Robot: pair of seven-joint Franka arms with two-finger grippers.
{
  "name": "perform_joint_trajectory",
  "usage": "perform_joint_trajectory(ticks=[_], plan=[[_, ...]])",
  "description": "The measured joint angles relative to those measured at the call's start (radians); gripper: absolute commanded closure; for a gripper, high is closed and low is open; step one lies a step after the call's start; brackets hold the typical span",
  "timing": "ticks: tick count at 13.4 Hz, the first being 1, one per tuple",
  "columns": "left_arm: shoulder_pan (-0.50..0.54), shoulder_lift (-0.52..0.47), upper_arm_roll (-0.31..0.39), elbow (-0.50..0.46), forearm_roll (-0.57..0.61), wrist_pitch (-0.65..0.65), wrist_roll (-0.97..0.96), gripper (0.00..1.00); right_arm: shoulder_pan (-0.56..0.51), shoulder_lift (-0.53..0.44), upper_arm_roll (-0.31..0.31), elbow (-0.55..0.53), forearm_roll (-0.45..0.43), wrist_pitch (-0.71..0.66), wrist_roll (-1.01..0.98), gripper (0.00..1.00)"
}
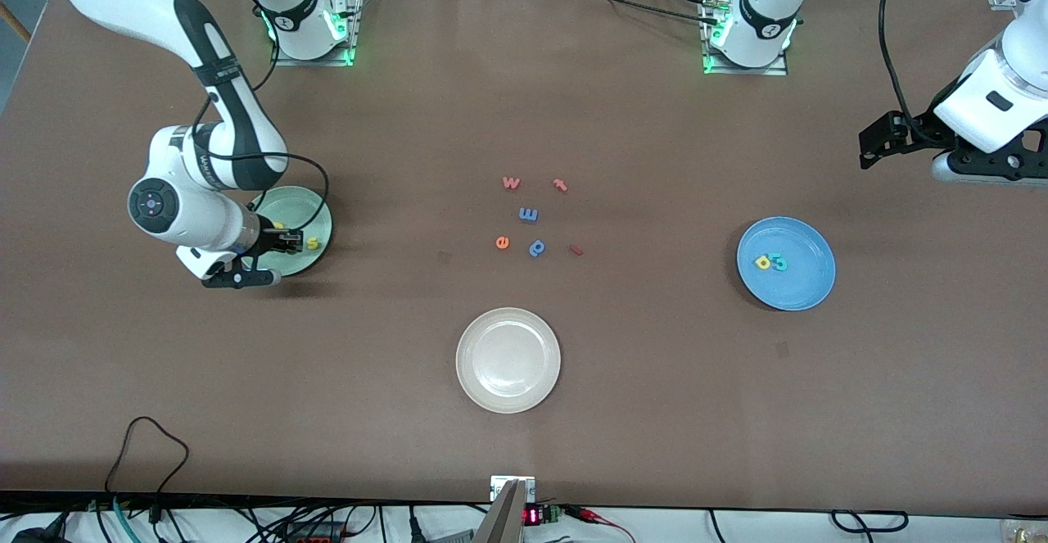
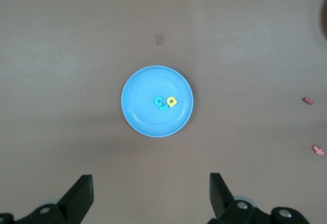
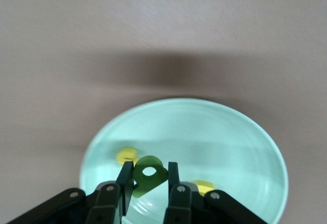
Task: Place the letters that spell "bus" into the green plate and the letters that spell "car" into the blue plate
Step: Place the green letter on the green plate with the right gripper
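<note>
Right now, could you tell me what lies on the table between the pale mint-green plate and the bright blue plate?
In the front view, a cluster of small toy letters lies between the green plate and blue plate.

Brown surface [image 1: 655,379]. Cream-white plate [image 1: 508,360] taken as landmark, at the camera-side middle. Farther from the camera than it: loose cluster of red "w" [image 1: 511,183], red "t" [image 1: 560,185], blue "m"-like letter [image 1: 528,214], orange "e" [image 1: 503,242], blue "p"-like letter [image 1: 537,247], small red piece [image 1: 576,251]. Green plate [image 1: 315,215] toward the right arm's end, blue plate [image 1: 806,285] toward the left arm's end.
</note>
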Motion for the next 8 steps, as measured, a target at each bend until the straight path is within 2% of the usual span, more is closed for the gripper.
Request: perform_joint_trajectory(ticks=[1,2,3,4,8], plan=[[0.000,0.000,0.000,0.000,0.000,0.000,0.000,0.00,-0.014,0.000,0.000,-0.013,0.000,0.000,-0.017,0.51],[0.000,0.000,0.000,0.000,0.000,0.000,0.000,0.00,-0.022,0.000,0.000,-0.026,0.000,0.000,-0.023,0.30],[0.000,0.000,0.000,0.000,0.000,0.000,0.000,0.00,-0.025,0.000,0.000,-0.036,0.000,0.000,-0.024,0.18],[0.000,0.000,0.000,0.000,0.000,0.000,0.000,0.00,-0.026,0.000,0.001,-0.044,0.000,0.000,-0.025,0.00],[0.000,0.000,0.000,0.000,0.000,0.000,0.000,0.00,-0.026,-0.032,0.006,-0.037,0.000,0.000,-0.027,0.00]])
